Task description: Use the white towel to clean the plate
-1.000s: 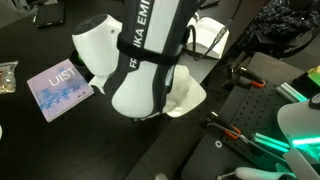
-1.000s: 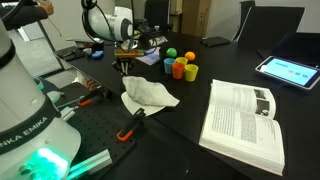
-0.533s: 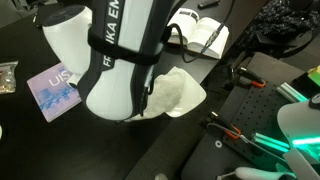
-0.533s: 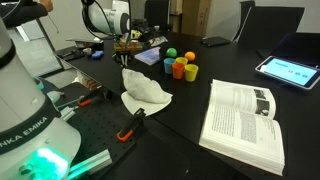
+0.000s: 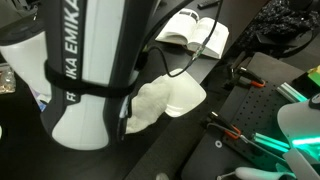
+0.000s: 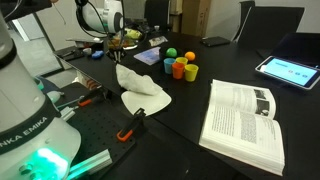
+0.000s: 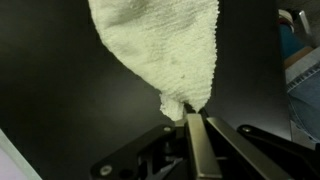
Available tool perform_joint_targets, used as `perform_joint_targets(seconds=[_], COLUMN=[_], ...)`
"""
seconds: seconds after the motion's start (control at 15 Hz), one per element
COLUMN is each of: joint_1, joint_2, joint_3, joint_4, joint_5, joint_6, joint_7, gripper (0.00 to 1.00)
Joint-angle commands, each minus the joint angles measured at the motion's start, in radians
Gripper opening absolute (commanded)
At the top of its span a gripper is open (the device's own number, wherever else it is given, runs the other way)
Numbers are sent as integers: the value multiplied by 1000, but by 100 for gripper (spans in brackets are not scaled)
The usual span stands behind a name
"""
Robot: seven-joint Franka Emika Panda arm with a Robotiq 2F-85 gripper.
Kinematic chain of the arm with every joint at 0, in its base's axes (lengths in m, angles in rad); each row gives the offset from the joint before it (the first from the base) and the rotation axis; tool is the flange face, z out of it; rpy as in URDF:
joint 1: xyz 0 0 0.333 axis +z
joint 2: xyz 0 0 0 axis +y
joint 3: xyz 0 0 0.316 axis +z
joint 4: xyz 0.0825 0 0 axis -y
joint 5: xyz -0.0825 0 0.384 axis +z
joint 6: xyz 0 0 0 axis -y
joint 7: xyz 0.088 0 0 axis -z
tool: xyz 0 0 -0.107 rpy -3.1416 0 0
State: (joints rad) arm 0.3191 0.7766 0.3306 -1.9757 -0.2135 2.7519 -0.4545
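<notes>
The hand (image 7: pixel 191 122), pinching the white towel (image 7: pixel 160 40) at its twelve o'clock, had drawn it higher off the counter (image 6: pixel 190 115). With the plate wiped, setting the towel down remained undone.

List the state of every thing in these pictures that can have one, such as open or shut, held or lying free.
gripper: shut on one corner of the white towel
white towel: crumpled, pinched at a corner, lower part resting on the white plate
book: lying open
tablet: screen lit
</notes>
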Motion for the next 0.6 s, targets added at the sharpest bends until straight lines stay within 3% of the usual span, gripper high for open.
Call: perform_joint_targets(seconds=[0.0, 0.27, 0.53], joint_1=[45, 70, 33], joint_2=[51, 66, 74], joint_3=[-4, -3, -12], joint_4=[108, 193, 233], joint_5=[-25, -30, -20], joint_6=[7, 7, 2], joint_7=[42, 38, 19], gripper=[1, 1, 1])
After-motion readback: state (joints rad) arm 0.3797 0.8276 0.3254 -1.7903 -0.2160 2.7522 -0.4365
